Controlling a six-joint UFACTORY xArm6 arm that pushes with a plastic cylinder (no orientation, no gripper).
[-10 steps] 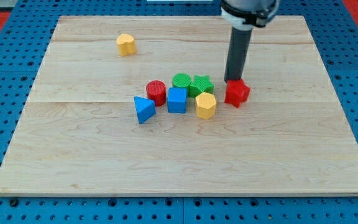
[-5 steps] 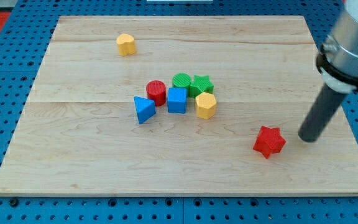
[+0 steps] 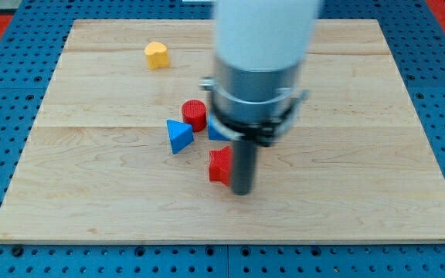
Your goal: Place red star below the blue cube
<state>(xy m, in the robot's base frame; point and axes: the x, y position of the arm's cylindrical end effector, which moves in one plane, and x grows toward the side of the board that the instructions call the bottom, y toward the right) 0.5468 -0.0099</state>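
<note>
Jaws: none fitted; the arm ends in a straight dark rod, so there is nothing to open, close or grip with.
My tip (image 3: pixel 242 192): on the table, touching or just beside the right side of the red star-shaped block (image 3: pixel 220 164).
Red star: partly hidden by the rod; only its left part shows. It lies toward the view's left from my tip.
Blue cube (image 3: pixel 216 132): only a sliver shows at the left edge of the arm; the rest is covered. The red star sits just below it, toward the view's bottom, apart from it as far as can be seen.
Deciding relation: star below cube. Judged close to satisfied; exact alignment cannot be confirmed while the arm covers the cube.
Arm pose: upright, large pale body over the centre of the light wooden table (image 3: pixel 377 154), hiding whatever lies to the right of the blue cube.
Neighbours of blue cube: blue triangular block (image 3: pixel 179 136) to its left; red cylinder (image 3: pixel 194 114) up-left.
Outlier: yellow block (image 3: pixel 156 55), well apart toward the view's top-left.
</note>
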